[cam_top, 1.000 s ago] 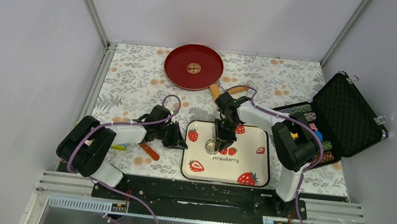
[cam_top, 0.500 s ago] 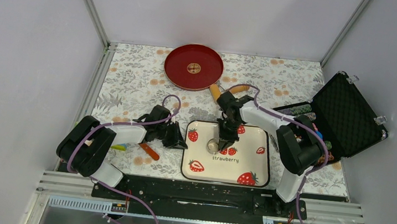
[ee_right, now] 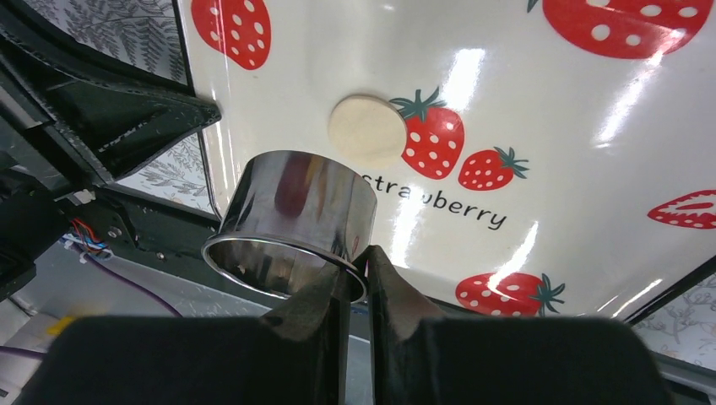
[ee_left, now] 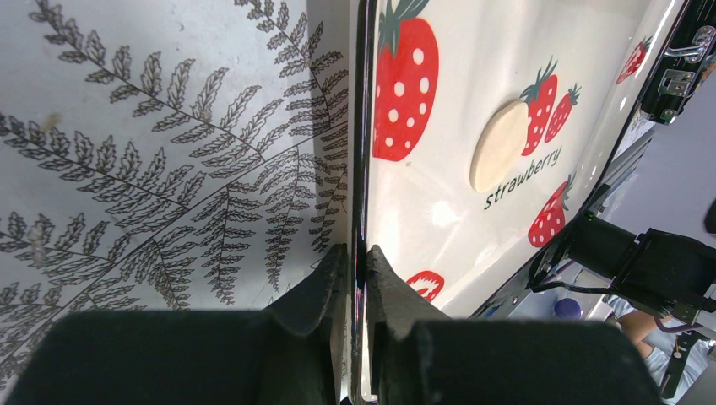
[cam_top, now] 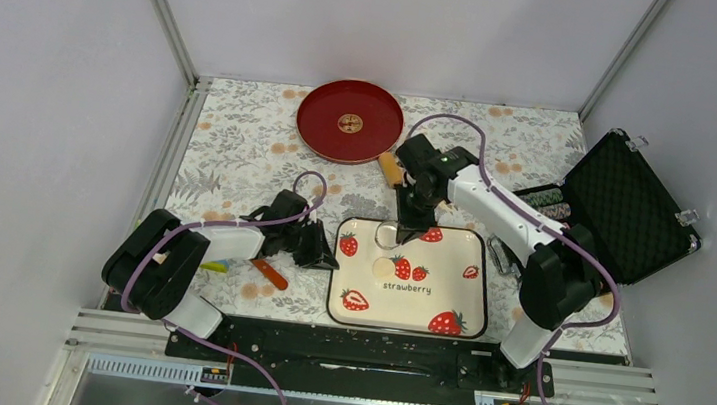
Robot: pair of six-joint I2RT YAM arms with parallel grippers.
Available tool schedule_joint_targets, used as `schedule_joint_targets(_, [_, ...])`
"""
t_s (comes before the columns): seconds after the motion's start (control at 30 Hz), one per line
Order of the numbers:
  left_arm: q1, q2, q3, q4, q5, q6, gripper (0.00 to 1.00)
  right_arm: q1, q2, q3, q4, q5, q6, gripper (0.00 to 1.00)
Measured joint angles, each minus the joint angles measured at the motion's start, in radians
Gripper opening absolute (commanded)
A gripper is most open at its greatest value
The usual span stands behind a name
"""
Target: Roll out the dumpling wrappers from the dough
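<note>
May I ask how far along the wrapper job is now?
Done: one wrapper lies cut on the strawberry tray. In hand: the right claw grips the metal ring cutter clear of it, the left claw pinches the tray's rim. Left: probably moving it off.

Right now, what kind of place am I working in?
Probably a lab test booth staged as a kitchen table: plain white walls on metal framing, a floral tablecloth, a strawberry tray.
</note>
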Motion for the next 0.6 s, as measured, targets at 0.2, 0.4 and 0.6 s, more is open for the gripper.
schedule_joint_targets(0.2, [0.000,0.000,0.000,0.000,0.000,0.000,0.00,-0.007,0.023,0.100,-0.053,0.029,-0.027,0.00])
schedule_joint_targets(0.4, [0.000,0.000,0.000,0.000,0.000,0.000,0.00,-0.057,0.125,0.249,-0.081,0.044,-0.066,0.00])
schedule_joint_targets(0.6, [0.000,0.000,0.000,0.000,0.000,0.000,0.00,-0.151,0.240,0.427,-0.126,0.063,-0.104,0.00])
